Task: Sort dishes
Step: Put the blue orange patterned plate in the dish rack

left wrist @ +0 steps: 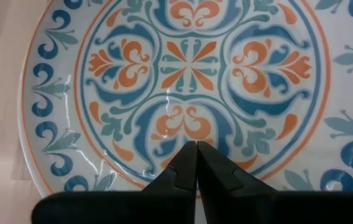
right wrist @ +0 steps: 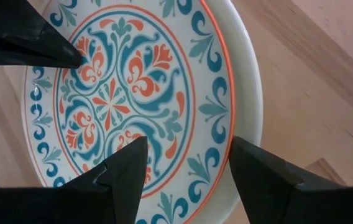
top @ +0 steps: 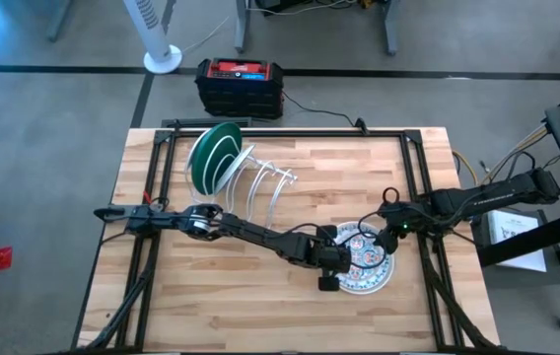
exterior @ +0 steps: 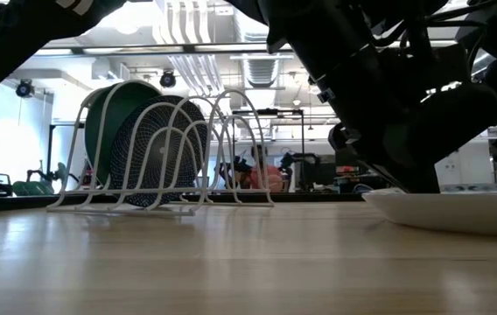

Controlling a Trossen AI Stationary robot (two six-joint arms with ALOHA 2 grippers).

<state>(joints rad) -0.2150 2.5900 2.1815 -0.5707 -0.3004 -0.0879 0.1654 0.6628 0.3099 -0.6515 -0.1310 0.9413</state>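
Observation:
A white plate with a blue and orange floral pattern (top: 369, 264) lies on a plain white plate on the wooden table, right of centre; it also shows in the low view (exterior: 458, 210). My left gripper (left wrist: 195, 148) is shut, its tips at the plate's painted face near the middle (top: 344, 264). My right gripper (right wrist: 187, 146) is open over the plate's right rim (top: 386, 237), one finger above the painted face and one above the rim's edge, holding nothing. A green plate (top: 213, 156) and a dark teal plate (exterior: 163, 149) stand on edge in a white wire rack (top: 260, 187). My left gripper's shut fingertips (left wrist: 186, 158) come at the floral plate's face (left wrist: 183, 124) from the table's left, slanting down. I cannot tell whether they touch it. The plate lies on the plain white one.
The rack's near slots (exterior: 240, 149) hold nothing. Black frame rails (top: 428, 197) run along the table's sides. A black and red box (top: 241, 84) sits on the floor beyond the far edge. Bare wood (top: 221, 296) lies at the near left.

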